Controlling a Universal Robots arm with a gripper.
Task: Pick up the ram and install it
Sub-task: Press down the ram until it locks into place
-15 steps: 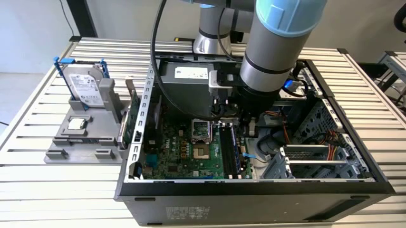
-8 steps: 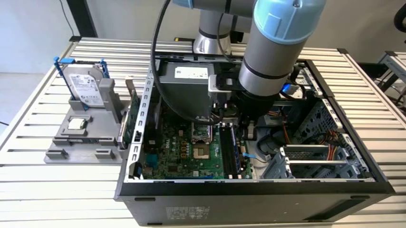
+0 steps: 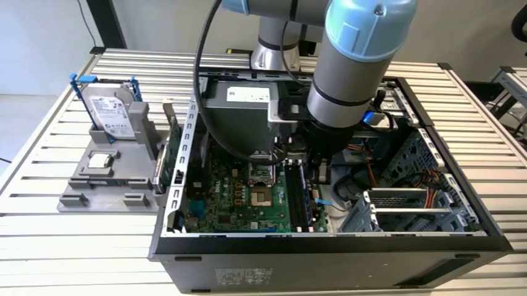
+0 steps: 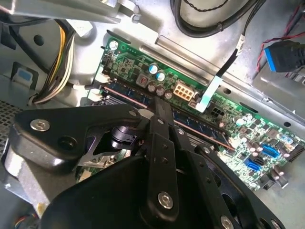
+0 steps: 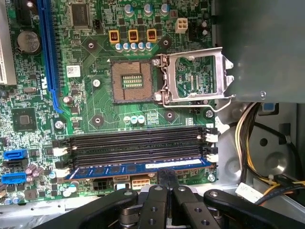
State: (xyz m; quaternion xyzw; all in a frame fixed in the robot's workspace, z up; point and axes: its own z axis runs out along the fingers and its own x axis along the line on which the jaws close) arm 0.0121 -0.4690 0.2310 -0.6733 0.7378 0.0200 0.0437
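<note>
The ram (image 5: 119,170) is a slim dark stick with a white label. It stands in the motherboard slot closest to the board's edge, beside three empty black slots (image 5: 138,143). In the second wrist view the ram (image 4: 200,125) runs along the green board under the gripper's tip. My gripper (image 5: 167,177) is shut, its two fingers pressed together side by side along the stick's length, with the tips on or just over the ram's top edge near its middle. In the exterior view the gripper (image 3: 300,161) is down inside the open computer case (image 3: 329,246).
The CPU socket (image 5: 131,81) is open, its metal frame (image 5: 195,76) flipped back. A grey power supply (image 3: 239,98) and yellow cables (image 5: 248,129) crowd the gripper's side. Outside the case, at the exterior view's left, stand a hard drive (image 3: 111,111), a CPU chip (image 3: 100,160) and a green expansion card (image 3: 169,166).
</note>
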